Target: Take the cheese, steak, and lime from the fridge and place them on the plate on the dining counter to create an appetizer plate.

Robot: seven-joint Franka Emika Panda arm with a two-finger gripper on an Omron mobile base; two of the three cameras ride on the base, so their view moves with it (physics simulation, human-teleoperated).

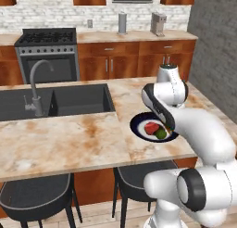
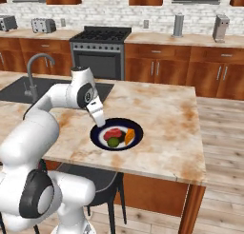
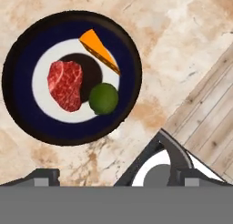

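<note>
The plate (image 3: 18, 82) lies on the dining counter (image 3: 182, 36) near its front edge. On it rest the red steak (image 3: 65, 84), the green lime (image 3: 103, 98) close to the steak's side, and the orange cheese (image 3: 100, 50) wedge at the rim. The same plate (image 2: 97, 138) carries steak (image 2: 112, 133), lime (image 2: 113, 142) and cheese (image 2: 129, 136) in the right base view; the left base view has plate (image 1: 139, 129), steak (image 1: 151, 128) and lime (image 1: 160, 134). My gripper (image 3: 116, 177) hovers above the plate, open, its fingertips (image 3: 43, 176) wide apart with nothing between them. The fridge is out of view.
A dark inset sink (image 1: 69, 102) with a curved grey faucet (image 1: 37, 83) takes up the counter's left part. Two dark stools (image 1: 37, 194) stand below the front edge. A stove (image 1: 46, 51) and wooden cabinets line the back wall. Wooden floor (image 2: 219, 133) lies right of the counter.
</note>
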